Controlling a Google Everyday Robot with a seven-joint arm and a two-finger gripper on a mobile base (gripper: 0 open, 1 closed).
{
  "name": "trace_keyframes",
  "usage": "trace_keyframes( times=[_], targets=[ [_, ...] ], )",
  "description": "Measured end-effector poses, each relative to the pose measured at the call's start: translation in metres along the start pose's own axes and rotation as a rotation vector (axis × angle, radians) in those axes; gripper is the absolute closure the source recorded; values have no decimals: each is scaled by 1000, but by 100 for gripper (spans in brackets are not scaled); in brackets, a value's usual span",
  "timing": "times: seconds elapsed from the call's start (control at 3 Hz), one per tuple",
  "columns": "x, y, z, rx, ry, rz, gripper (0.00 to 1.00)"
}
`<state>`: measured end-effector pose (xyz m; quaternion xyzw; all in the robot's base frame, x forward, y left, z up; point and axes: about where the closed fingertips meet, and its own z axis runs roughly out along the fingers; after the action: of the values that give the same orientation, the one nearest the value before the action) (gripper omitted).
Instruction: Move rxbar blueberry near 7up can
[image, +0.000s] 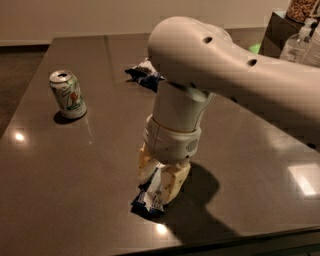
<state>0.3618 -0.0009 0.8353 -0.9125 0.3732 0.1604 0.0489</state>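
Note:
The rxbar blueberry (150, 196), a flat dark navy bar with a white panel, lies near the table's front edge in the camera view. My gripper (159, 176) points straight down over it, with its yellowish fingers (174, 184) closed against the bar's two sides. Only the bar's near end shows below the fingers. The 7up can (67, 94), white and green with a silver top, stands upright at the far left of the table, well apart from the bar.
A puffy blue-and-white chip bag (143, 75) lies at the back, partly behind my arm. The dark table (90, 165) ends just in front of the bar. Bottles and a jar (300, 30) stand on a stand at the far right.

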Motion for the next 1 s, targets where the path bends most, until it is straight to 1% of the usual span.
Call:
trace_keyframes(
  times=[0.33, 0.67, 1.0],
  targets=[
    [5, -10, -13, 27, -19, 32, 94],
    [5, -22, -23, 51, -36, 58, 100],
    [-1, -40, -29, 79, -41, 66, 100]
  ],
)
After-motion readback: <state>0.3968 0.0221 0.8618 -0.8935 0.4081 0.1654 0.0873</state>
